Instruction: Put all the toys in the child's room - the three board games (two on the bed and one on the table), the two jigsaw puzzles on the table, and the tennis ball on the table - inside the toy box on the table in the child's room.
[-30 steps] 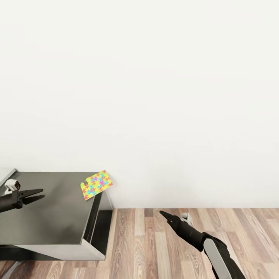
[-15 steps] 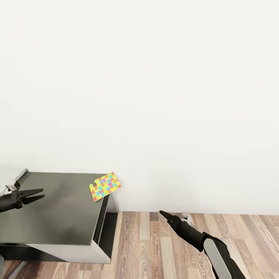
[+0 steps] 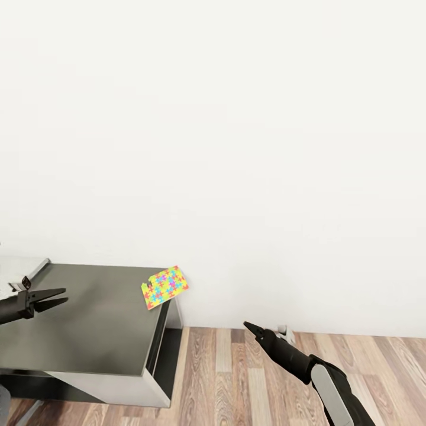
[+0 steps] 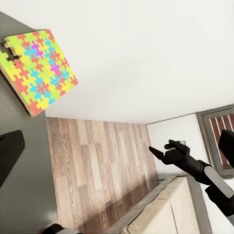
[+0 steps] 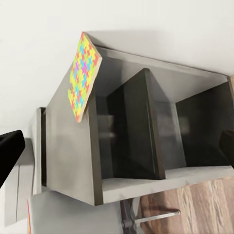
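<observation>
Left gripper (image 3: 59,297) over dark table (image 3: 89,331), jaws wide open, holding nothing, jigsaw puzzle (image 3: 165,287) on table's far corner beyond them, overhanging edge, right gripper (image 3: 247,325) above wood floor (image 3: 236,378), jaws open, empty

Both arms are matte black and end in slim, pointed black grippers: the left gripper (image 3: 52,298) has two tapering fingers. The right arm (image 3: 331,387) carries a light-grey panel on its forearm and a small pale grey block near the right gripper (image 3: 248,326).

White wall (image 3: 236,118), wood-plank floor (image 3: 236,378)
</observation>
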### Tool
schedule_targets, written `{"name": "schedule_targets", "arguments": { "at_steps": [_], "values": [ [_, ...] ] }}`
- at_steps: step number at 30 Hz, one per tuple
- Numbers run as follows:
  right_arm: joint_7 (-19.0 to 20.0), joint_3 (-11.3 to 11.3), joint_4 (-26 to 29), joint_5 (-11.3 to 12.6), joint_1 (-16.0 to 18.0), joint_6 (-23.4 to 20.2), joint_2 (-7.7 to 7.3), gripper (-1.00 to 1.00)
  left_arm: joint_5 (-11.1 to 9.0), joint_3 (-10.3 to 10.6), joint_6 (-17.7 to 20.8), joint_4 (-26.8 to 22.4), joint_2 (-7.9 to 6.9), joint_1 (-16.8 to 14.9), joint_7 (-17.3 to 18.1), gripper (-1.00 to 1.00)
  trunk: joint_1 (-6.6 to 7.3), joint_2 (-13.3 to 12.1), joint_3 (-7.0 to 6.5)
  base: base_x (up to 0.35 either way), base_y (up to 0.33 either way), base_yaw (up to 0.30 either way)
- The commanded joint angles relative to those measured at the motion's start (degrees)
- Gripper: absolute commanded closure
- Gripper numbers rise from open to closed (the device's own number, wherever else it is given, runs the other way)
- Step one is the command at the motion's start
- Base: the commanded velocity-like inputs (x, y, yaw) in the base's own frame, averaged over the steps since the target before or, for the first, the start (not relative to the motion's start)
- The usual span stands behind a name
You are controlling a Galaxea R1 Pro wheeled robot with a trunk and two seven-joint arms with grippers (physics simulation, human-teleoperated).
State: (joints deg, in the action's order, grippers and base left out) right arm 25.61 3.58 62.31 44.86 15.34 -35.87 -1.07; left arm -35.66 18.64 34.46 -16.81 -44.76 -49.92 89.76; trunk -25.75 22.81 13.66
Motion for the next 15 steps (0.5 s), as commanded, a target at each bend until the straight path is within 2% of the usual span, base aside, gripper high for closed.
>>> {"name": "schedule_targets", "arguments": {
  "at_steps": [1,15],
  "values": [
    [0.1,0.1,0.0,0.2,0.0,-0.4,0.01,-1.00,-0.3,0.4,0.6,0.0,-0.05,-0.1,0.2,-1.00,-0.04,0.1,0.02,0.000,0.000,0.085],
    [0.0,0.2,-0.2,0.2,0.0,-0.4,0.02,-1.00,-0.2,0.4,0.6,0.0,0.01,-0.1,0.2,-1.00,-0.04,0.1,-1.31,0.000,0.000,0.117]
  ]
}}
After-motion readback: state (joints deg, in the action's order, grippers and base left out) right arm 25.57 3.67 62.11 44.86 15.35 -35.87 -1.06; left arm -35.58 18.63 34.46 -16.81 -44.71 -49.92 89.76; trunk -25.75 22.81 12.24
